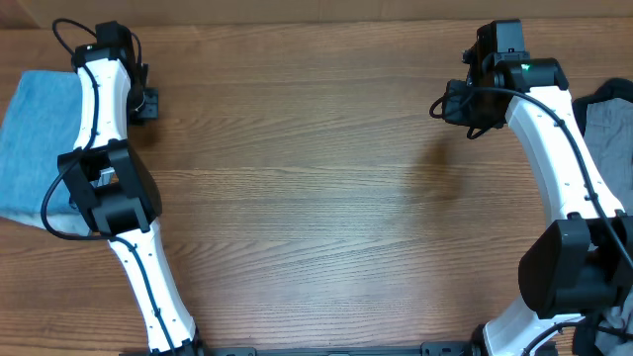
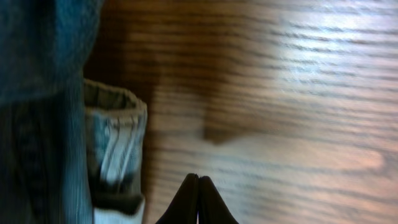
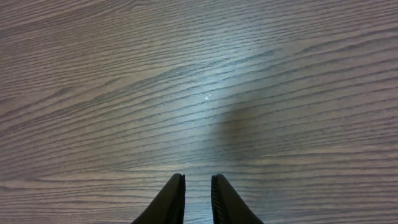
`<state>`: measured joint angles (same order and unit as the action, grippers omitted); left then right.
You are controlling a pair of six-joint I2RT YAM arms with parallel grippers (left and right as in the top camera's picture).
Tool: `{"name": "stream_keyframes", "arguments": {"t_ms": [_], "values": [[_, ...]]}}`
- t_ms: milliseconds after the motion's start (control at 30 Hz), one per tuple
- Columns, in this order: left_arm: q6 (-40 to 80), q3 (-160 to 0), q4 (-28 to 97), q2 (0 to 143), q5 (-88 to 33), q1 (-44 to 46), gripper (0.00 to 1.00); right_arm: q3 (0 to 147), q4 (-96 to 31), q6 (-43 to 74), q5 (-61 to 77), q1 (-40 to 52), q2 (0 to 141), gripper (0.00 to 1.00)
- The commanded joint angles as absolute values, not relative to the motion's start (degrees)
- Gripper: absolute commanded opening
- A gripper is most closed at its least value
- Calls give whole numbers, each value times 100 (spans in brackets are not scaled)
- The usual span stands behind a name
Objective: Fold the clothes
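Observation:
Folded blue denim clothes (image 1: 30, 138) lie at the table's left edge, partly under my left arm. In the left wrist view the denim (image 2: 37, 124) fills the left side, with a pale folded hem (image 2: 115, 143) beside it. My left gripper (image 2: 199, 186) is shut with nothing in it, just right of the denim over bare wood; from overhead the left gripper (image 1: 145, 103) is at the far left. My right gripper (image 3: 198, 186) is open by a narrow gap over bare table, holding nothing; from overhead the right gripper (image 1: 447, 107) is at the far right.
Grey and dark garments (image 1: 605, 124) lie at the right edge, behind my right arm. The wooden table (image 1: 316, 198) stretches between the two arms.

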<state>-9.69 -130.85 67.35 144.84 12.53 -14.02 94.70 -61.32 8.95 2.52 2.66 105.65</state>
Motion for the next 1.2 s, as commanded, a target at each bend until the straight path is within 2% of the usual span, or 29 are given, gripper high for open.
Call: {"name": "stream_keyframes", "arguments": {"t_ms": [0,333,467,600,633,833,1000,1067,1167], "values": [[-1229,-12840,6412,14313,1372,-1538,4,9443,-6110,869,196,244,10567,18],[-1632,-12759,5253,14313,1299,-1691,4,9443,-6071,869,196,244,10567,18],[-1597,-12763,5192,14313,1000,-1691,4,9443,-6073,869,180,244,10567,19],[-1321,-13196,5577,14228,239,-1483,4,9684,-6117,891,-152,126,10565,40],[-1212,-13485,5741,14169,110,-1326,4,9830,-6136,895,-239,8,10565,54],[-672,-15047,6672,13633,178,-556,4,10160,-6606,891,220,-792,10565,100],[-139,-15126,7867,12586,21,-187,4,10160,-6497,893,222,-1168,10565,100],[198,-15126,8088,12143,14,-196,9,10160,-6506,893,224,-1170,10565,100],[233,-15126,8812,11721,-47,-233,10,10160,-6580,893,222,-1170,10565,100]]}}
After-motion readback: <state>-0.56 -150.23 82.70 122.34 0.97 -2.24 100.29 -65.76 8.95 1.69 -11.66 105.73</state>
